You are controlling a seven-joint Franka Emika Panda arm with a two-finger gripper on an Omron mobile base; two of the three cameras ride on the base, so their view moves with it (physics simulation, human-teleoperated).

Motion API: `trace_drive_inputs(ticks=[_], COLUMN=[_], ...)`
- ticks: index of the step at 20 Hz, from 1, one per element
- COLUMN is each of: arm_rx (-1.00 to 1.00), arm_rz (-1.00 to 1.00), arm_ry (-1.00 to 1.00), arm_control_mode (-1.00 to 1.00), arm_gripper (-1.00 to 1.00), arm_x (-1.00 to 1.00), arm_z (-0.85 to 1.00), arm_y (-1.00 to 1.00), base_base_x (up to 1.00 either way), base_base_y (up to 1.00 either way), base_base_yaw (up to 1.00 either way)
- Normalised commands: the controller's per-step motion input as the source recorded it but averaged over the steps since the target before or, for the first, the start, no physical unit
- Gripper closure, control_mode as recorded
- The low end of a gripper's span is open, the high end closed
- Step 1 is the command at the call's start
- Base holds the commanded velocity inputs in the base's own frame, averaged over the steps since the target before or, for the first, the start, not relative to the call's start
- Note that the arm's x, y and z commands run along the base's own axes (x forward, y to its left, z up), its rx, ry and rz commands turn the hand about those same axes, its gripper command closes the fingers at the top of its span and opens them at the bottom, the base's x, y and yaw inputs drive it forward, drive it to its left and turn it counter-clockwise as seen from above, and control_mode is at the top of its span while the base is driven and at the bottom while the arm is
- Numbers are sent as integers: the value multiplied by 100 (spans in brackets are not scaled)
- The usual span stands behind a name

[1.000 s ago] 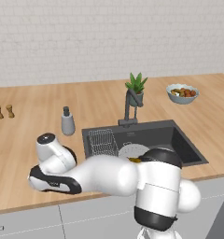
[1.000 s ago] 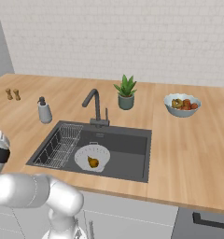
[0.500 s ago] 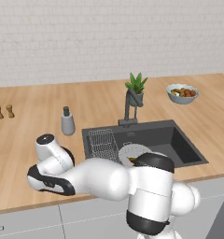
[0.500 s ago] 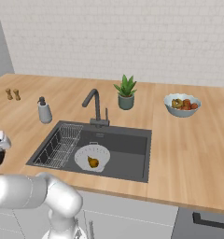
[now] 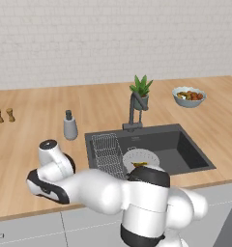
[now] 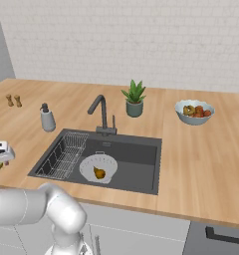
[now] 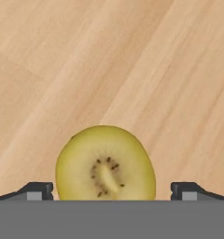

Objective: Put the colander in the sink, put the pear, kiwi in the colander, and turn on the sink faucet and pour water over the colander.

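At the bottom of the hand view the kiwi (image 7: 106, 163) lies on the counter (image 7: 132, 60), between the released jaws.

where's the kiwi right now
In the hand view the kiwi lies on the wooden counter between the open gripper fingertips, not yet gripped.

The kiwi (image 7: 106, 164) was yellow-green with a paler centre ringed by dark seeds, on a pale wood-grain counter (image 7: 132, 60), while the white perforated colander (image 6: 98, 168) held a brownish-yellow pear (image 6: 98, 173) in the dark grey sink (image 6: 136, 159).
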Motion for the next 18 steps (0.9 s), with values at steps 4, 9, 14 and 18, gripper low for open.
trace_drive_inputs(ticks=[4,9,14,18], arm_rx=[0,0,0,0], arm_rz=[0,0,0,0], arm_ry=[0,0,0,0], arm_control_mode=[-100,-100,-100,-100], arm_gripper=[-100,-100,-100,-100], arm_x=[7,-3,1,0], arm_z=[-10,-10,-6,-11], arm_y=[9,17,8,0], base_base_x=[0,0,0,0], base_base_y=[0,0,0,0], base_base_yaw=[0,0,0,0])
